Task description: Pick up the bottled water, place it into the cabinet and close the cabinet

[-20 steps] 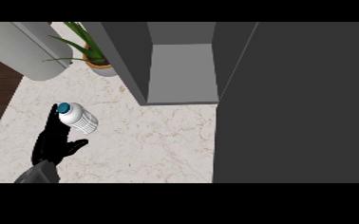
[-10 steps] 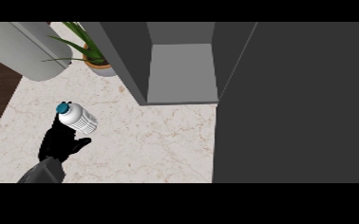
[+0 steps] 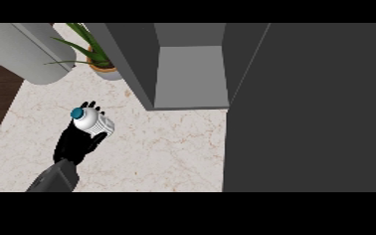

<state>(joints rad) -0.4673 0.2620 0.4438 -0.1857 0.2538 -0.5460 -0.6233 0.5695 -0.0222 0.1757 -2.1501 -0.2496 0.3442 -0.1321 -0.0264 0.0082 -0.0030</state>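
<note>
Grey cabinet point(image 3: 189, 77) stands open at the marble counter's point(image 3: 169, 149) back. Well apart, the left hand point(image 3: 73, 147) curls round the bottle point(image 3: 92, 122). Pick-up looks done; next, carry it right and into the opening.

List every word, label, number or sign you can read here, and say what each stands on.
None: nothing in the head view can be read.
No label shows on the white ribbed water bottle with a teal cap held in the left hand.
The open grey cabinet has plain faces with no markings.
</note>
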